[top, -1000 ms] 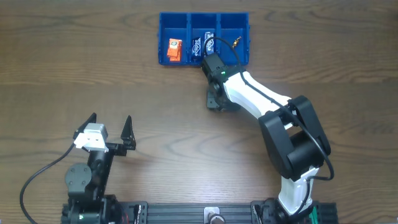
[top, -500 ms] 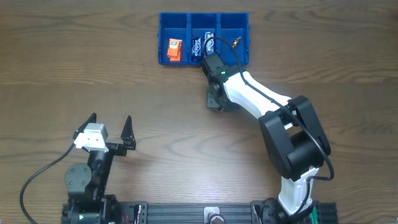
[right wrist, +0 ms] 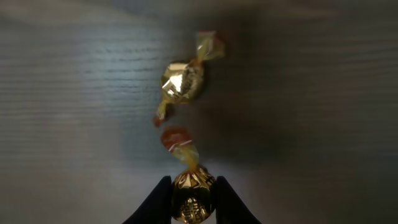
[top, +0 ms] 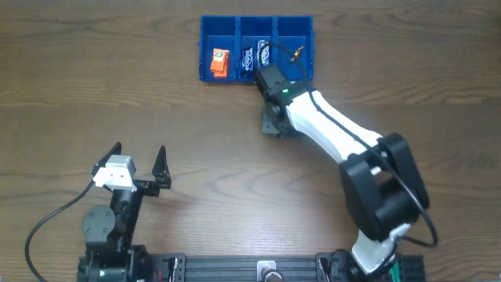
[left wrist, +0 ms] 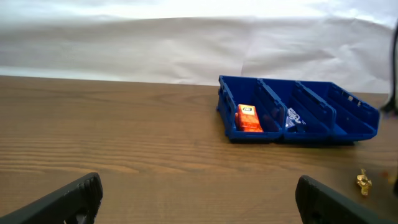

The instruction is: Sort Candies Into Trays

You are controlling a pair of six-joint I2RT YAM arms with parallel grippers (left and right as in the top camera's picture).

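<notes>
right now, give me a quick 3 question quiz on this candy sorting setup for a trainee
1. True or false: the left gripper is open.
2. In the top view, which compartment of the blue tray holds the orange candy? A left, B middle, C right.
3. Fill in: the right gripper is shut on a ____.
Key: 1 true; 2 A; 3 gold candy.

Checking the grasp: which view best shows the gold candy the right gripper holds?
Right wrist view: the gold candy sits close up in the right gripper. Left wrist view gives a distant gold speck, perhaps it; top view has the right arm over it.
</notes>
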